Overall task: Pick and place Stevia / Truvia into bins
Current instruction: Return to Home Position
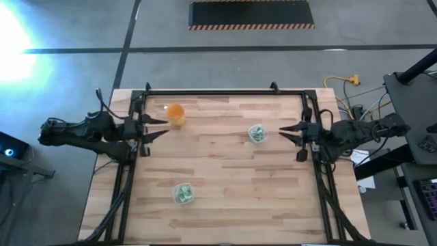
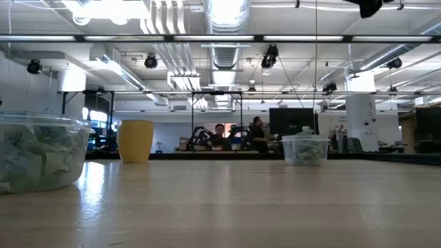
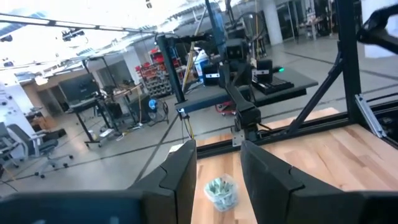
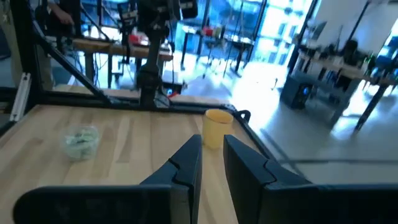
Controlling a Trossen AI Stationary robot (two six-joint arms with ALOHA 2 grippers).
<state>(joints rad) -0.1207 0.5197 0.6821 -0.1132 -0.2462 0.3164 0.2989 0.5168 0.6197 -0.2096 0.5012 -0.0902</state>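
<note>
Two clear cups serve as bins. One (image 1: 257, 133) stands right of the table's middle, the other (image 1: 183, 193) near the front edge; both hold pale green Stevia sachets (image 2: 38, 158). I see no loose sachet on the wood. My left gripper (image 1: 164, 127) hovers open at the table's left edge, pointing level toward the right, with nothing between its fingers (image 3: 180, 168). My right gripper (image 1: 282, 130) hovers at the right edge, pointing level toward the left. It is open by a narrow gap, with nothing between its fingers (image 4: 186, 158). Neither gripper shows in the low view.
An orange cup (image 1: 175, 114) stands at the far left, just beyond my left gripper. A black frame (image 1: 218, 93) runs along the table's far edge and both sides. Bare wood (image 1: 218, 164) lies between the cups. People sit in the room beyond the table (image 2: 238, 136).
</note>
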